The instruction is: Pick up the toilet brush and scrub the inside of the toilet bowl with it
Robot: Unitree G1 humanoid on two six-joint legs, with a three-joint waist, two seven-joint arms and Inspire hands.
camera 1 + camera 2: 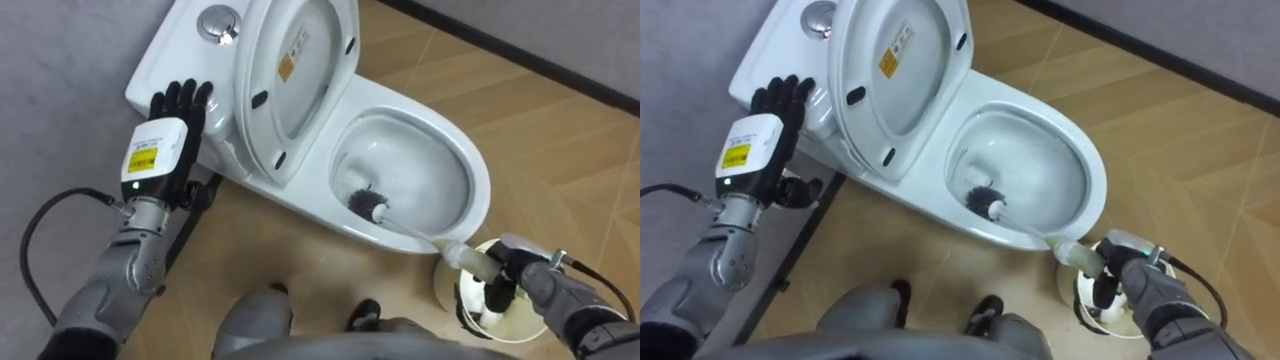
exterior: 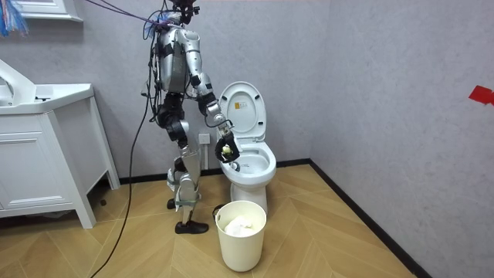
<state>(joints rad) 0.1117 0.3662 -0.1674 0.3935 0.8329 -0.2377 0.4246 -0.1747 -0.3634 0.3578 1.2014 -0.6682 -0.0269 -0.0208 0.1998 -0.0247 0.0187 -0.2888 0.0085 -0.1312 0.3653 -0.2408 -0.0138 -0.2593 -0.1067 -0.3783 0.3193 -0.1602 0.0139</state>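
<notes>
At the far left, the left hand (image 1: 168, 125) has its fingers straight and holds nothing. They seem to rest flat on the cistern (image 1: 175, 60) of the white ceramic toilet (image 1: 478, 195), as if to steady the body. Next to it stands the raised oval lid (image 1: 300, 70), and to its right is the open bowl (image 1: 420, 165).

Inside the bowl, near its back wall, sits the black bristle head of the white-handled toilet brush (image 1: 368, 203). Its handle runs down to the right, over the rim, into the right hand (image 1: 512, 272). The fingers of this hand are curled closed around the end of the handle, above a round white container (image 1: 478, 312).

I judge that the scrubbing step is in hand. The next move calls for sweeping the head around the bowl wall and under the rim, while the grip stays firm.
</notes>
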